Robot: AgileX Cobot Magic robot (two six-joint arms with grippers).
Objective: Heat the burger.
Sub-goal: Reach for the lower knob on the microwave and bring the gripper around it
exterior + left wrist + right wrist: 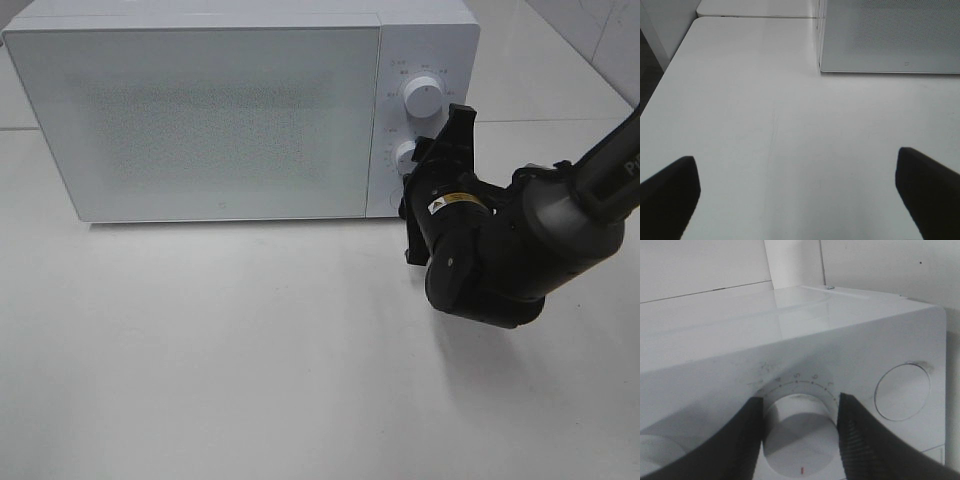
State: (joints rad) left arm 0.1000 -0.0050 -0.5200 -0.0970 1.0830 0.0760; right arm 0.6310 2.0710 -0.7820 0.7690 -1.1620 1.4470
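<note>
A white desk (250, 360) carries a white microwave (200, 120) along its back edge. Its frosted door (200, 60) is closed. At the right end of the microwave's front, two round white dials sit one above the other: an upper knob (424, 97) and a lower knob (404, 155).

The burger appears in none of the views. It is probably behind the closed door, to the left of the dials, but the frosted panel hides whatever is inside.

The right gripper (799, 399) meets the panel head-on at the lower knob (797, 435). One black finger (747, 440) is on each side of the dial, and both seem pressed against its rim, so the gripper looks clamped on the dial at a middling width. The dial's axis points straight out of the panel towards the gripper, so the coming move, as judged here, is a twist of the wrist about that line. Printed numbers (796, 376) arc around the dial.

The left gripper (795, 155) hangs over bare desk near the front left, with its fingers (667, 195) wide apart and nothing between them. It is well away from the dials, so the right arm is the nearer one.
</note>
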